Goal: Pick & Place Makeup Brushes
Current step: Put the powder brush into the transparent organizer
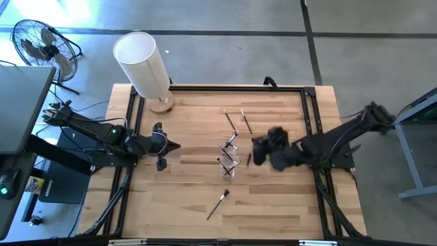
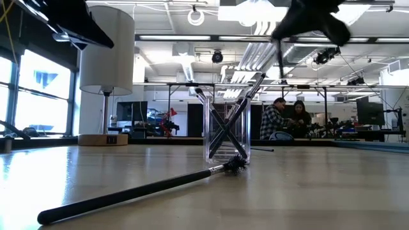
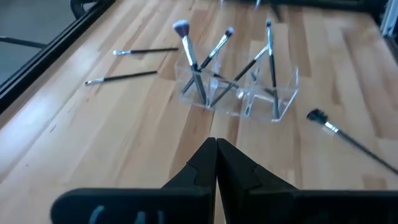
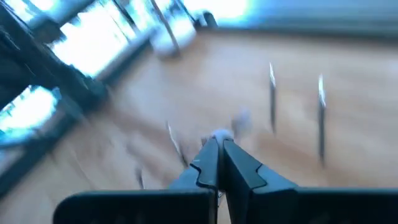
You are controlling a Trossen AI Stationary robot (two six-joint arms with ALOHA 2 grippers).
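A clear plastic holder stands mid-table with several makeup brushes leaning crossed inside it. Two brushes lie flat farther back, also seen in the left wrist view. One dark-handled brush lies flat near the front edge. My right gripper hovers just right of the holder, shut on a thin brush. My left gripper waits, shut, left of the holder. My right gripper pinches a thin brush between its two shut fingers near the brush's upper end. The brush hangs nearly upright below the fingers, lifted clear of the table, to the right of the holder. The right wrist view is blurred, showing only a pale end at the fingertips.
A lamp with a white shade stands on a wooden base at the table's far left. Black frame rails run along the table sides. Two people sit in the room beyond. Bare wood lies at the near right.
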